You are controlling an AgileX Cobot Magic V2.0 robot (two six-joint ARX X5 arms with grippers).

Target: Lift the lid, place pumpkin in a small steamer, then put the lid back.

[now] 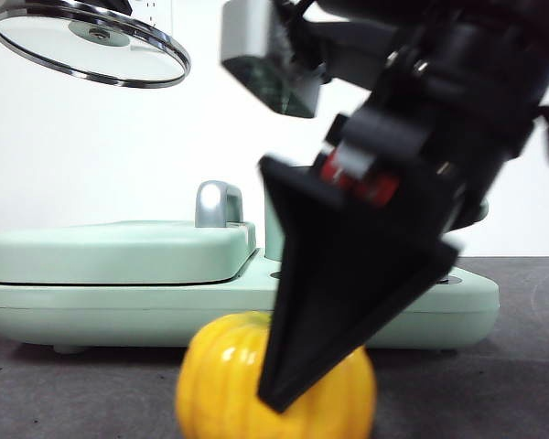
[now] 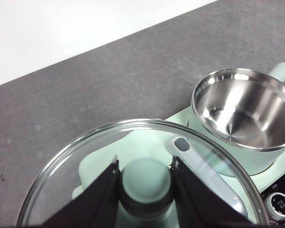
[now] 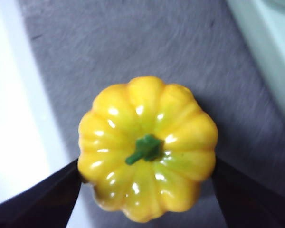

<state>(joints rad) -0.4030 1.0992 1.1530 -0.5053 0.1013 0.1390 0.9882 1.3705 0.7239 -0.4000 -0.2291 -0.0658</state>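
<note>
High at the upper left hangs the clear glass lid [image 1: 91, 46], carried by my left gripper [image 2: 145, 165], which is shut on its mint-green knob [image 2: 146, 183]. The small steamer [image 2: 242, 114] stands uncovered beside and below it, its steel bowl bare inside. In the front view the dark arm hides most of that pot. The yellow pumpkin [image 3: 147, 142] sits low near the table's front [image 1: 220, 384]. My right gripper [image 3: 147, 166] comes down over it, with one jaw pressed against each side of the fruit. Its green stem points up between them.
A wide mint-green griddle cover [image 1: 119, 251] with a steel handle [image 1: 218, 203] lies behind the pumpkin on the appliance base [image 1: 73, 311]. A control dial [image 2: 280, 204] sits on the base by the pot. Grey tabletop [image 2: 109, 85] stretches beyond, with a white wall behind.
</note>
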